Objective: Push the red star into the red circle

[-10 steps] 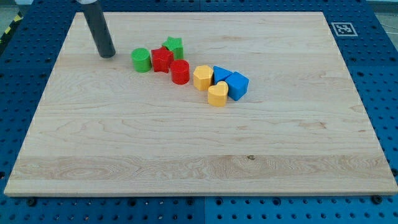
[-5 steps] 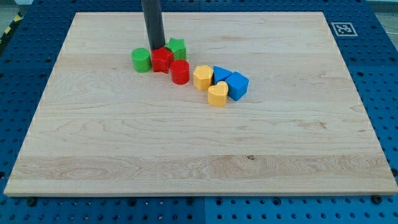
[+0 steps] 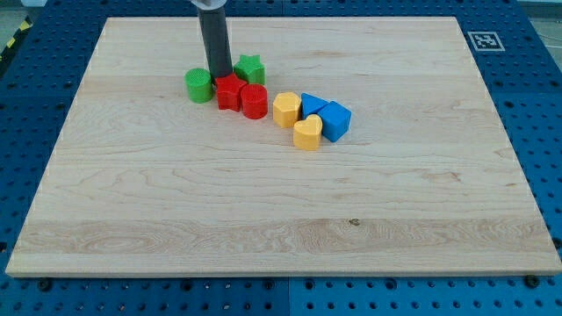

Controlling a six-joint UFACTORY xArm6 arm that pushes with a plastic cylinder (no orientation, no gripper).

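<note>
The red star [image 3: 229, 93] lies in the upper left part of the wooden board [image 3: 263, 211]. Its right side touches the red circle [image 3: 255, 101]. My tip [image 3: 219, 81] rests at the star's upper left edge, between the green circle [image 3: 199, 85] on the left and the green star [image 3: 249, 69] on the right. The rod rises straight up out of the view's top.
A yellow hexagon [image 3: 286, 110] and a yellow heart [image 3: 307, 133] lie right of the red circle. Two blue blocks [image 3: 313, 105] [image 3: 335, 120] sit beside them. A printed marker [image 3: 484, 40] is at the board's top right corner.
My tip swept from the board's upper left to the red star. It pushed the star down and right until it touches the red circle. The green star shifted slightly right and down.
</note>
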